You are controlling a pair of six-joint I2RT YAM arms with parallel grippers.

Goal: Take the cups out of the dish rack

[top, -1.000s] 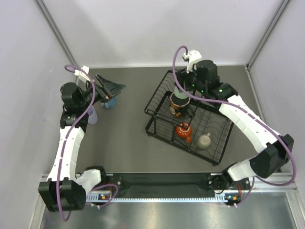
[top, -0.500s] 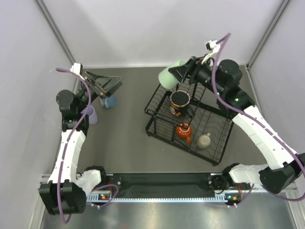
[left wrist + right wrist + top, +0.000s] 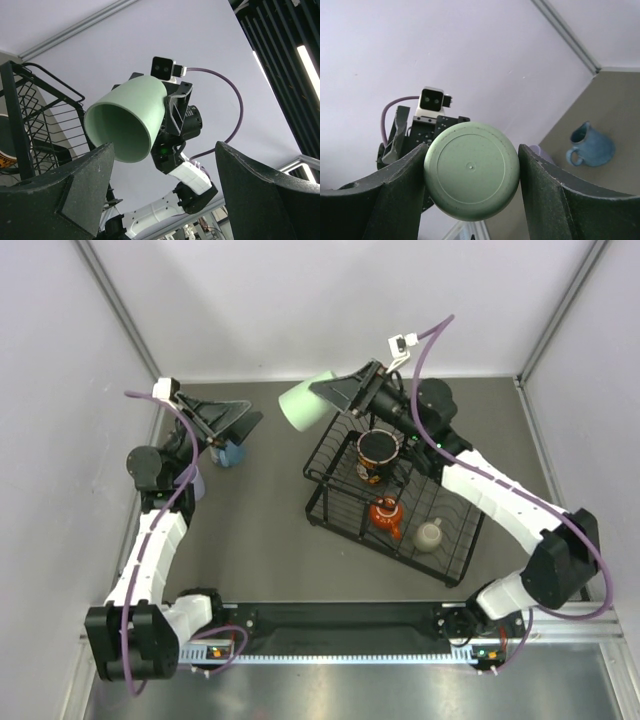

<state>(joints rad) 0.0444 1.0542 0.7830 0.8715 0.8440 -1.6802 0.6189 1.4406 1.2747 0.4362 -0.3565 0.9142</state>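
The right gripper (image 3: 328,398) pinched the mint-green tumbler (image 3: 300,407) at its base end, aloft beside the dish rack's (image 3: 380,553) far corner, its long axis level and its mouth aimed ahead at the left gripper (image 3: 240,428), which was spread and empty.

I see the dish rack (image 3: 455,502) right of centre on the table (image 3: 270,500): big mug (image 3: 378,452) at its far end, squat cup (image 3: 386,512) mid-rack, small mug (image 3: 430,534) right of that. My right gripper (image 3: 335,395) holds a tipped tumbler (image 3: 303,405) off the rack's far-left corner. Far left: another mug (image 3: 230,453), with a second tumbler (image 3: 197,485) nearer me
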